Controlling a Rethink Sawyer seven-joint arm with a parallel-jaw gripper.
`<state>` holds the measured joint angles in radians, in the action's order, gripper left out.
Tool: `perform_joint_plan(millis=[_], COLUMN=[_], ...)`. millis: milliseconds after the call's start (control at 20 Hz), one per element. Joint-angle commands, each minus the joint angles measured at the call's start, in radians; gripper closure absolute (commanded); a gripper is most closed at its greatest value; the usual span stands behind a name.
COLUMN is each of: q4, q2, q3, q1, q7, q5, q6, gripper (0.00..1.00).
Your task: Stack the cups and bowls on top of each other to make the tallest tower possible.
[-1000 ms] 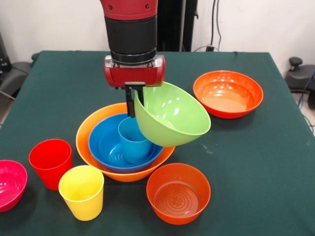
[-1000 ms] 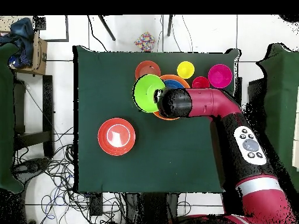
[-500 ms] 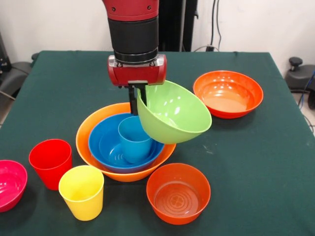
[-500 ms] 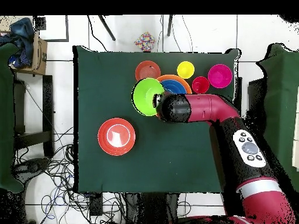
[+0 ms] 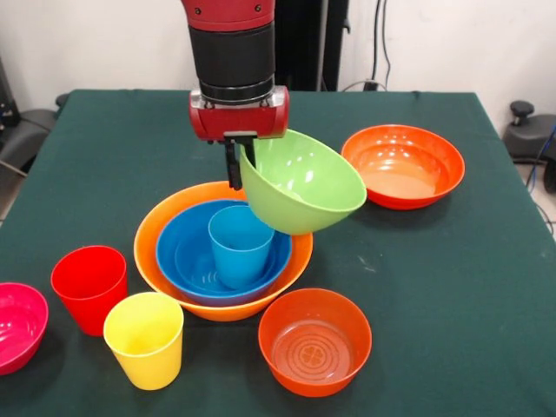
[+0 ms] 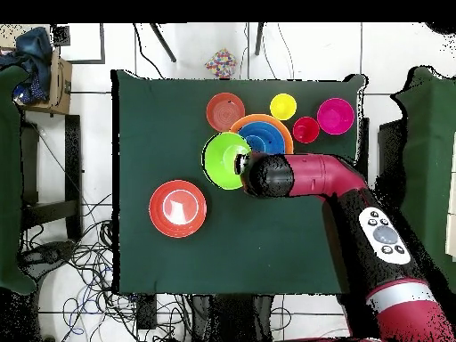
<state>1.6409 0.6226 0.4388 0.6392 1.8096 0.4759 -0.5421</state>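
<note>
Front view: the tower so far is the pale orange bowl with the blue bowl nested in it and the light blue cup standing inside. The fingers are clamped on the rim of the lime green bowl, held tilted above the tower's right side. Loose on the counter are the red cup, yellow cup, magenta bowl and two red-orange bowls.

Overhead view: the lime green bowl hangs beside the tower, overlapping its edge, so most pieces are probably left to stack.
</note>
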Motion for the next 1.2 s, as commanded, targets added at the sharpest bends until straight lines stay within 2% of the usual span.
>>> perform_joint_plan(millis=[50,550,900,1200], q4=[0.080,0.095,-0.024,-0.070], q2=[0.021,0.040,-0.011,-0.041], q3=[0.004,0.035,0.036,0.023], q1=[0.035,0.091,0.108,0.106], q7=[-0.070,-0.111,-0.115,-0.110], q5=[0.095,0.084,0.065,0.074], q6=[0.073,0.056,0.000,-0.004], gripper=[1.00,1.00,1.00,1.00])
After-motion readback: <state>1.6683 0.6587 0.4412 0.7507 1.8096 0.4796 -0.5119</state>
